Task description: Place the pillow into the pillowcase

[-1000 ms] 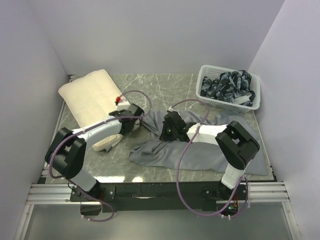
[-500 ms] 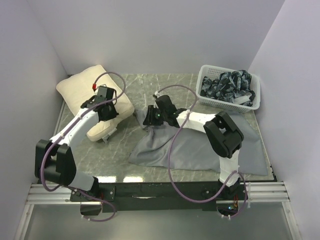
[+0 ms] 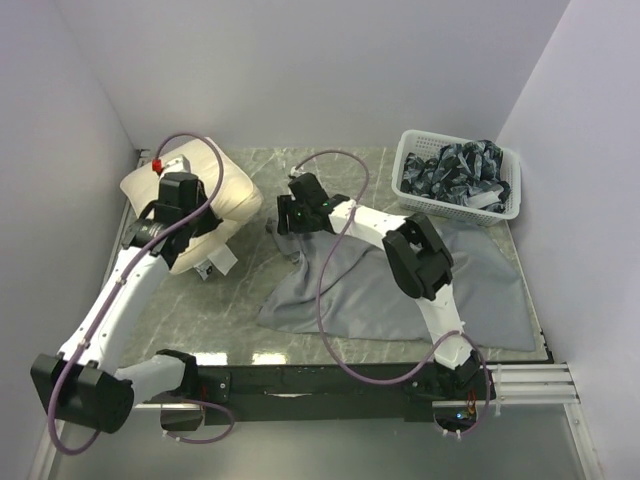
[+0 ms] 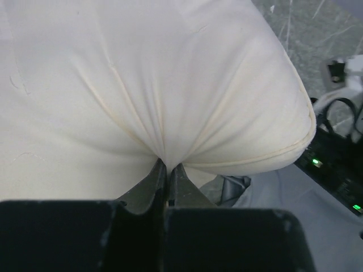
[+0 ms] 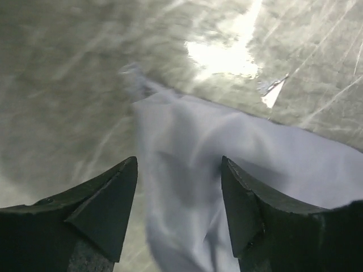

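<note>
Cream pillow (image 3: 228, 192) bunches near the counter's (image 3: 238, 298) far left corner, a fold of it pinched in the fully closed left gripper (image 4: 166, 168); the right gripper (image 5: 178, 167) gapes wide above the grey pillowcase's (image 3: 400, 300) far left tip, gripping nothing; only its wrist view shows that gap; both arms stretch far forward.

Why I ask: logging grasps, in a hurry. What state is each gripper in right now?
Left gripper: closed, pinching the pillow.
Right gripper: open, holding nothing; the pillowcase lies in front of its fingers.
</note>
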You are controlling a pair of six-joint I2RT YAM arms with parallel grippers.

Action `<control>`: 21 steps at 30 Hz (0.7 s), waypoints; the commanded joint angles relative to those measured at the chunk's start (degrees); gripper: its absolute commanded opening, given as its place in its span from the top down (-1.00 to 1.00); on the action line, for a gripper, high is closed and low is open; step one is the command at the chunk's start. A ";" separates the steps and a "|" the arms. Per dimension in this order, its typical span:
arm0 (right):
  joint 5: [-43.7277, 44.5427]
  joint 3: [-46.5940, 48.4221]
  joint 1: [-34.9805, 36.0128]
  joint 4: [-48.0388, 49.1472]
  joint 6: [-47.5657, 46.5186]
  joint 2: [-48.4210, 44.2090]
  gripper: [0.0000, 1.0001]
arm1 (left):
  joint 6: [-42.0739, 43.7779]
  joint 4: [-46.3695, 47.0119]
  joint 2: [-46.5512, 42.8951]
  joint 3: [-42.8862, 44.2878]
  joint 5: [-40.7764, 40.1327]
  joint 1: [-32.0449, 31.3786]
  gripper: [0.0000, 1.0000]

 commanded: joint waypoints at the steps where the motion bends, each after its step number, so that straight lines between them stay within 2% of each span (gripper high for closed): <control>1: 6.53 8.03 0.97 -7.23 -2.20 5.25 -0.36 | -1.50 2.16 -5.08 1.23 1.95 0.16 0.99; 4: 7.86 13.05 0.97 -10.58 -2.37 8.15 -0.26 | -1.23 1.63 -7.19 1.23 2.56 0.16 0.98; 7: 8.12 15.69 0.88 -11.28 -2.81 10.09 0.17 | -0.79 0.75 -8.60 1.49 2.92 0.16 0.98; 8: 9.51 18.22 0.80 -12.76 -2.81 10.71 0.43 | -0.79 0.66 -8.95 1.58 3.18 0.16 0.98; 11: 9.53 20.79 -1.13 -12.61 -1.24 11.51 0.74 | -0.97 0.22 -10.27 0.53 3.79 0.16 0.98; 14: 5.15 20.27 -5.34 -9.11 3.06 10.37 0.95 | -1.32 0.66 -11.59 -1.23 4.67 0.16 0.98; 19: -2.59 20.26 -10.27 -3.12 8.43 8.52 1.00 | -1.32 0.22 -12.65 -2.55 5.29 0.16 0.98; 21: -4.00 20.96 -10.19 -2.15 8.44 7.99 0.66 | -1.23 0.13 -12.82 -2.99 5.47 0.16 0.98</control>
